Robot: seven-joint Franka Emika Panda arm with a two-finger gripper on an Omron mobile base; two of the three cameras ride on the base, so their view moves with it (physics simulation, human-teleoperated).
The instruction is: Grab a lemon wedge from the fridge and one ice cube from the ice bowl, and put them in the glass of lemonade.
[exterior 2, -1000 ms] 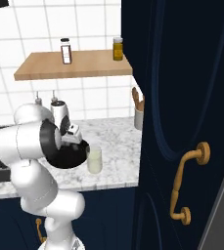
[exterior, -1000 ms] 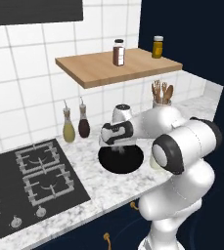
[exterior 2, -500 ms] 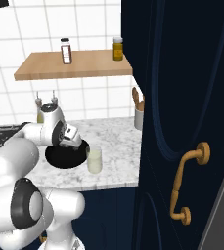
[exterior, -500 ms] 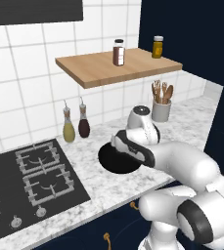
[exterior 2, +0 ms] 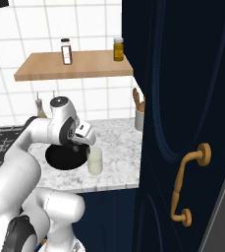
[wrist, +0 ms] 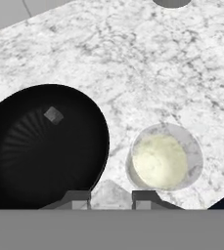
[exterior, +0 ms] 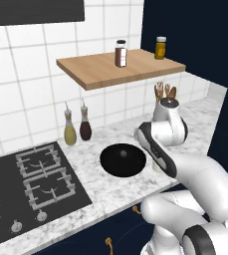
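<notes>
The wide black ice bowl point(wrist: 45, 146) lies on the marble counter with one grey ice cube point(wrist: 53, 115) left in it. Just to its right stands the glass of lemonade point(wrist: 163, 162), seen from above. My gripper point(wrist: 111, 197) hovers over the gap between the bowl and the glass, shut on a pale ice cube point(wrist: 109, 189) between its fingertips. In the right base view the gripper point(exterior 2: 87, 141) hangs just above the glass point(exterior 2: 95, 161), beside the bowl point(exterior 2: 60, 156). The bowl point(exterior: 123, 159) is also in the left base view. The lemon wedge is out of view.
A grey cup of wooden utensils point(exterior 2: 139, 118) stands at the back right of the counter. Two bottles point(exterior: 76, 128) sit by the wall, left of the bowl. The wooden shelf point(exterior: 120, 69) hangs overhead. The hob point(exterior: 31, 184) lies to the left. A navy door point(exterior 2: 182, 98) stands close on the right.
The hand has risen out of the bowl and swung right, from over the bowl's middle to just above the glass.
</notes>
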